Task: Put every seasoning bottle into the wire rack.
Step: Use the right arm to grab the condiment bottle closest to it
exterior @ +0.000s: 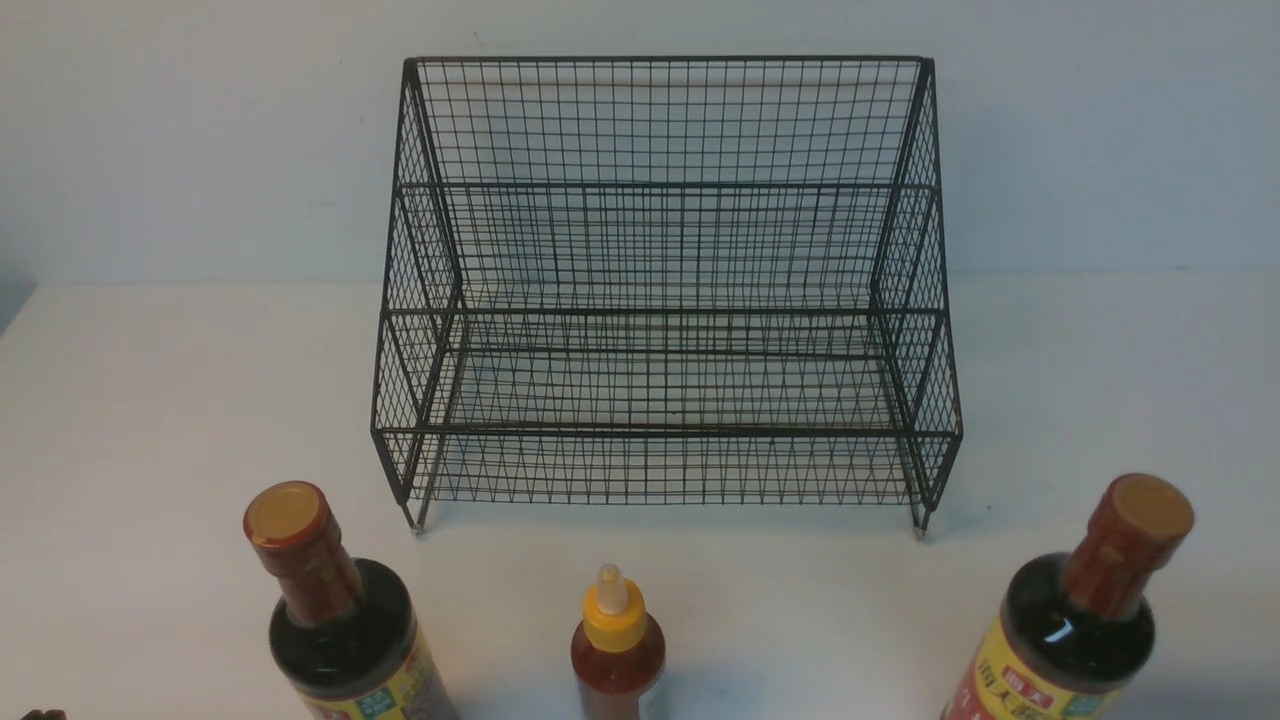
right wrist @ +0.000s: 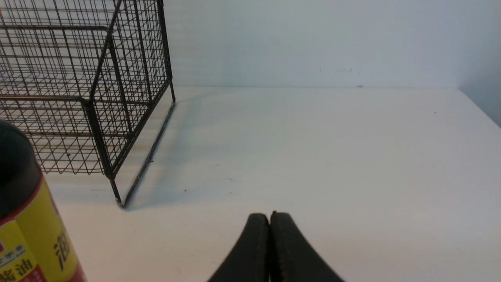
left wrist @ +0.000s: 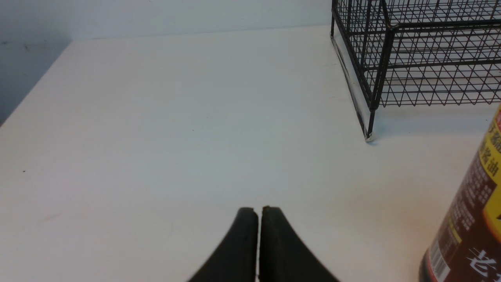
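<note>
1. The table [exterior: 150, 400] fills the lower half of the front view. Its left edge shows at mid-left and a wall closes off the back. Bare surface lies on both sides of the rack, so I judge there is room for the arms to swing wide.
2. The rack [exterior: 665, 430] sits at upper centre with both tiers empty and open toward the front. A bottle carried too low could catch the front rail and shove the rack back toward the wall.
3. The left bottle [exterior: 330, 620] stands upright at lower left, and the right bottle [exterior: 1090, 610] does the same at lower right. Both are apart from the rack. They are tall and narrow, so a sideways nudge or a high grip could topple them.
4. The red bottle [exterior: 617, 650] stands at bottom centre, between the two and clear of both. Crossing arms could clip it.
5. The left gripper [left wrist: 258, 213] and right gripper [right wrist: 270, 219] each have their jaws pressed together and hold nothing. Each has a tall bottle near it. Reaching in without spreading the jaws would push that bottle over.
</note>
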You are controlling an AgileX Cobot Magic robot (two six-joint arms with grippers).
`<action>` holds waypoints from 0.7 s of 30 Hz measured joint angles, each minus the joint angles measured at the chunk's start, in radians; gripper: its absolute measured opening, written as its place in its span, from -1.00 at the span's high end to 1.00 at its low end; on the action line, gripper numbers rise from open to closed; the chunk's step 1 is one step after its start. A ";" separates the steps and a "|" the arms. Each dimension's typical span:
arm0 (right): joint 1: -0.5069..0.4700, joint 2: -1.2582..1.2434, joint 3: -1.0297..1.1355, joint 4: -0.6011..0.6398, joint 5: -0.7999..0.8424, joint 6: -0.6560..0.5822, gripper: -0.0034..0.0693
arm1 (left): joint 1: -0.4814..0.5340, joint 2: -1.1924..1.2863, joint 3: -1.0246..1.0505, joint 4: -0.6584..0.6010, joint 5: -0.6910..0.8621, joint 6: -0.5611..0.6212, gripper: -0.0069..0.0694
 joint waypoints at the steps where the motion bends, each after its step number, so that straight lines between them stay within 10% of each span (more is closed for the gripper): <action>1: 0.000 0.000 0.000 0.000 0.000 0.000 0.95 | 0.000 0.000 0.000 0.000 0.000 0.000 0.83; 14: 0.000 0.000 0.000 -0.007 -0.005 0.006 0.95 | 0.000 0.000 0.000 0.000 0.000 0.000 0.83; 21: 0.000 0.000 0.002 0.449 -0.110 0.299 0.95 | 0.000 0.000 0.000 0.000 0.000 0.000 0.83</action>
